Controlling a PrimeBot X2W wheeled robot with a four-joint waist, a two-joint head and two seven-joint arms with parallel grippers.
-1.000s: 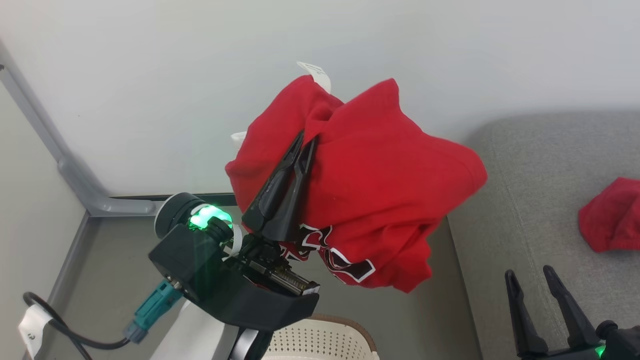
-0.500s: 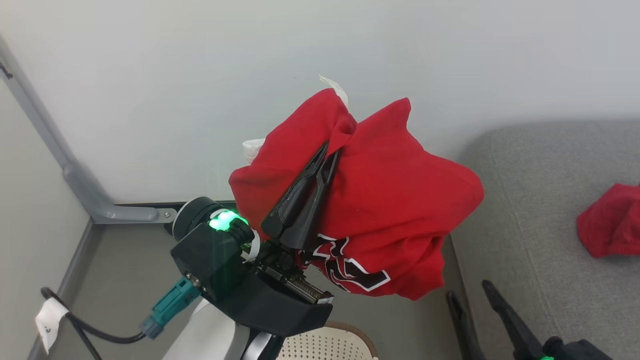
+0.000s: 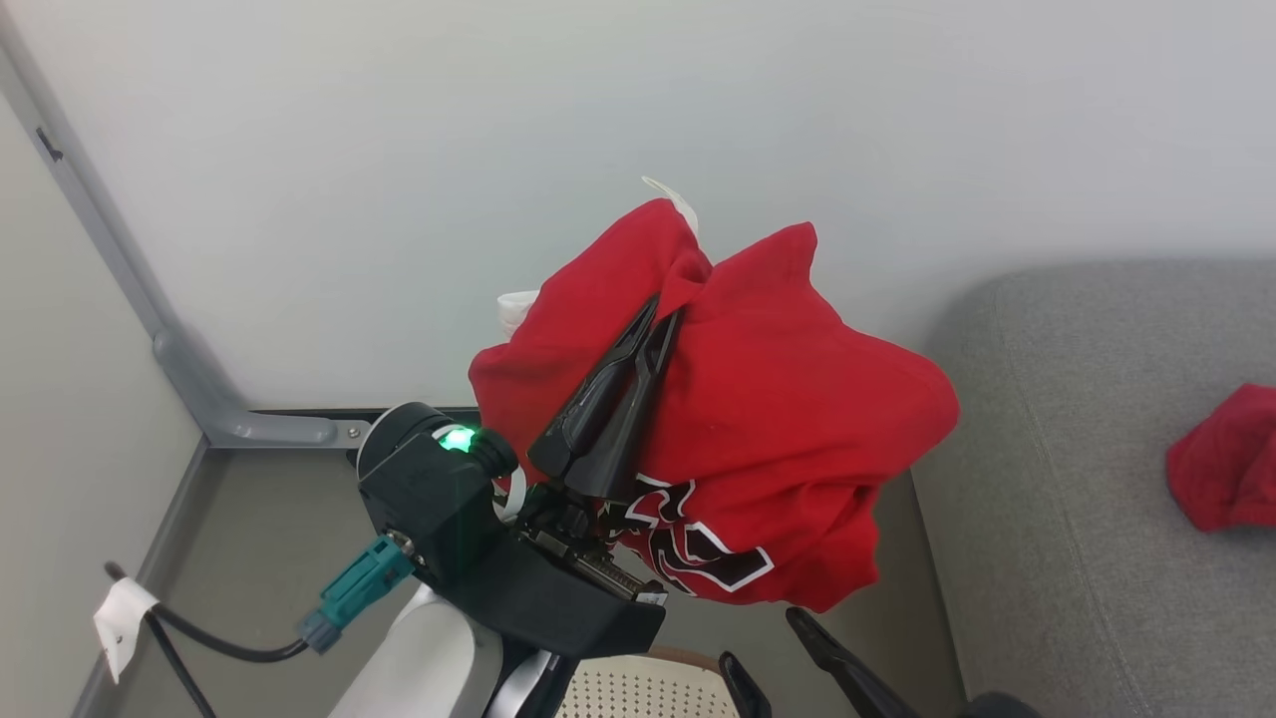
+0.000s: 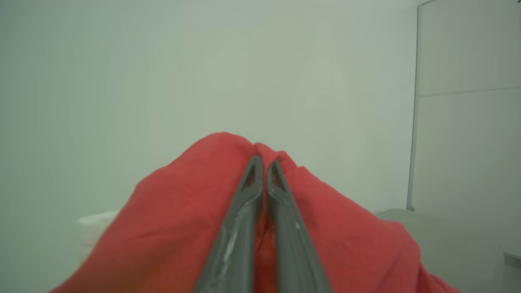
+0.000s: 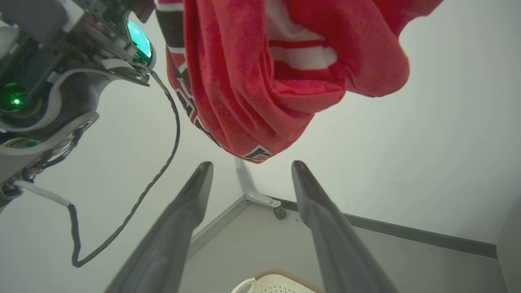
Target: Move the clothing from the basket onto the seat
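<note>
Left gripper (image 3: pixel 663 317) stays clamped on the red garment (image 3: pixel 788 419), held high; basket (image 3: pixel 638 693) below it, seat (image 3: pixel 1077 449) to its right. Right gripper (image 3: pixel 768 643), jaws wide and empty, has swung in under the hanging hem. Likely supporting the carry to the seat.

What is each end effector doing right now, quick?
The left end effector is closed, holding the red garment up in the air.
The right end effector is open and empty, just under that garment.
</note>
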